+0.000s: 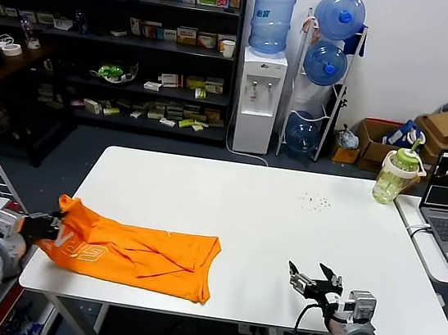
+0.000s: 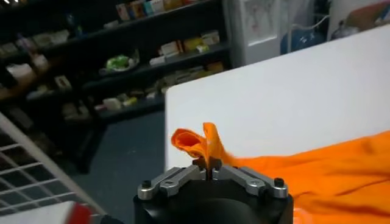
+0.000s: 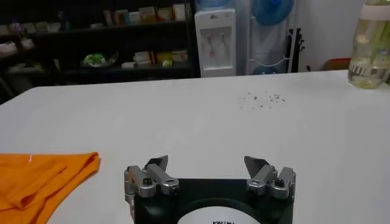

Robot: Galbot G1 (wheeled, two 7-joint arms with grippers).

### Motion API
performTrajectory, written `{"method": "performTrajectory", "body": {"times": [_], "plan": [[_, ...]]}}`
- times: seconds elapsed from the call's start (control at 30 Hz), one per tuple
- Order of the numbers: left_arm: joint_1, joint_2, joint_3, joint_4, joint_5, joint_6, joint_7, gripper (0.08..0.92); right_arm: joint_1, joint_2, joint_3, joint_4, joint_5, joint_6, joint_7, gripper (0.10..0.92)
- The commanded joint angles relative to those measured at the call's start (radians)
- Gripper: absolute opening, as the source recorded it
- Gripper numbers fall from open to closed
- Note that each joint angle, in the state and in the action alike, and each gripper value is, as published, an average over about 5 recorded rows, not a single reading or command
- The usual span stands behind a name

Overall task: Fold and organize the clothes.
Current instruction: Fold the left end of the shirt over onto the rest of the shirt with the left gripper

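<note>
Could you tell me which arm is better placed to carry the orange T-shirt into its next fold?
The left, probably. The left hand is shut on a corner of the orange T-shirt at the table's left edge. The right hand is open and empty, apart from the cloth, near the front edge.

Your orange T-shirt (image 1: 136, 258) lies crumpled lengthwise along the near left edge of the white table, white lettering showing near its left end. That end is pinched up off the table into a small peak.
</note>
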Motion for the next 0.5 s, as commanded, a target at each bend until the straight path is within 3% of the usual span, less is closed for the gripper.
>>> {"method": "performTrajectory", "body": {"times": [0.03, 0.27, 0.5], "plan": [[-0.119, -0.328, 0.238, -0.256, -0.180, 0.086, -0.183, 0.108, -0.039, 0.033, 0.019, 0.010, -0.037, -0.005, 0.005, 0.823], [-0.164, -0.471, 0.330, -0.209, -0.139, 0.082, -0.193, 0.108, -0.067, 0.062, 0.029, 0.012, -0.060, -0.007, 0.007, 0.823], [-0.211, -0.554, 0.391, -0.182, -0.085, 0.082, -0.205, 0.108, -0.064, 0.077, 0.022, 0.008, -0.066, -0.012, 0.010, 0.823]]}}
